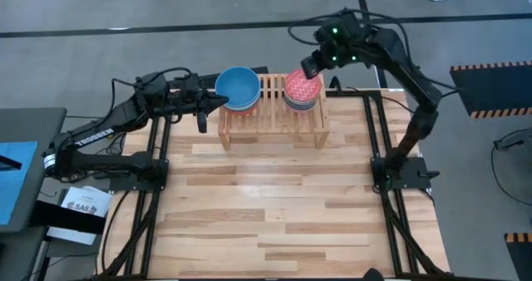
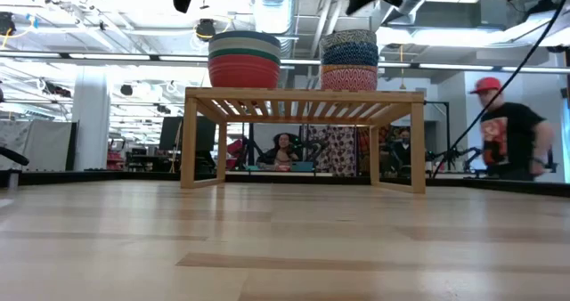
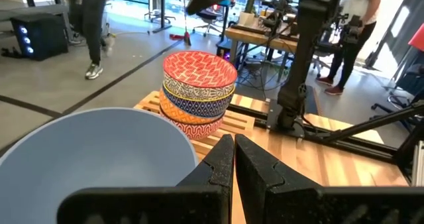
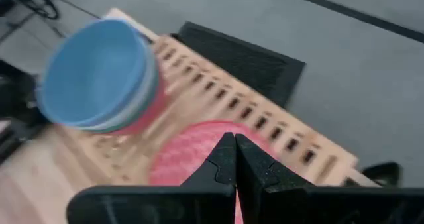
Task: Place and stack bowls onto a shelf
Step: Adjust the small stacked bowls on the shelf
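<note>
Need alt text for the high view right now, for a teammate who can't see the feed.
Two bowl stacks sit on the wooden shelf at the table's far edge: a blue-topped stack and a red-patterned stack. The shut left gripper is beside the blue one, the shut right gripper above the patterned one.

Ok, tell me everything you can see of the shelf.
The shelf is a low rack of light wood with a slatted top on short legs, standing upright near the table's far edge, between the two arms. Two stacks of bowls rest on its top: a plain stack with a blue bowl uppermost toward the left arm's side, and a patterned stack with a red zigzag bowl uppermost toward the right arm's side. In the low view nothing shows on the table under it, and no fingers touch it.
</note>
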`<state>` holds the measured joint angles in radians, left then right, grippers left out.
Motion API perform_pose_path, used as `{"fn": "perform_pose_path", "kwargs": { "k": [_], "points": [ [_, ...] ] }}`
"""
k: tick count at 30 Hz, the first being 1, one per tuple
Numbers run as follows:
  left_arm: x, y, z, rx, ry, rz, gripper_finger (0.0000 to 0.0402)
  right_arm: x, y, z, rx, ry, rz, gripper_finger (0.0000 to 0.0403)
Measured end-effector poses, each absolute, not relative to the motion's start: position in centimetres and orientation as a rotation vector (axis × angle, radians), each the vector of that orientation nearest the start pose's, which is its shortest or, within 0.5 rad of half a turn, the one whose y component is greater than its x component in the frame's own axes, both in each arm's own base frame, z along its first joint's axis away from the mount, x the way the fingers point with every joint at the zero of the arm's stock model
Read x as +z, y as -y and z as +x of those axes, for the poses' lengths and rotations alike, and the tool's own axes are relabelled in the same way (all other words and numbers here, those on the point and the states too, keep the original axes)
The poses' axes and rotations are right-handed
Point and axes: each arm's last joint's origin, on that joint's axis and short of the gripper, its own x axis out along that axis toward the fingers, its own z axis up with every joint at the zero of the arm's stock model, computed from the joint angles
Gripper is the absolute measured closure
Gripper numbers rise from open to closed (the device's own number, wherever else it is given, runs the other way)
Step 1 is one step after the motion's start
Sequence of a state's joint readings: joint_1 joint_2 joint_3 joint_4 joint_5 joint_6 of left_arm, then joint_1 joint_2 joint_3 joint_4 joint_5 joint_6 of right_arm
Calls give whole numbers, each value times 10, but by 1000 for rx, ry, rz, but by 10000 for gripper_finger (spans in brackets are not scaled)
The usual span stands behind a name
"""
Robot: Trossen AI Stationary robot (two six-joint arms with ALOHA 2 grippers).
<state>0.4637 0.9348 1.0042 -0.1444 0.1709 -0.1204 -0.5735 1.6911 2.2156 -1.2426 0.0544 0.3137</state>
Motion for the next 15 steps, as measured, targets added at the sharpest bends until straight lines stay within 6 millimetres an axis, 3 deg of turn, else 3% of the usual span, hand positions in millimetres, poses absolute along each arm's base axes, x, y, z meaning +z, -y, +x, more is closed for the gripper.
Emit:
{"fn": "perform_pose_path", "kwargs": {
  "k": [6, 15],
  "points": [
    [385, -85, 181, 297, -54, -141, 401, 471, 182, 243, -749, -688, 460, 383],
    [386, -85, 181, 297, -52, -147, 402, 478, 174, 224, -677, -678, 431, 383]
  ]
}}
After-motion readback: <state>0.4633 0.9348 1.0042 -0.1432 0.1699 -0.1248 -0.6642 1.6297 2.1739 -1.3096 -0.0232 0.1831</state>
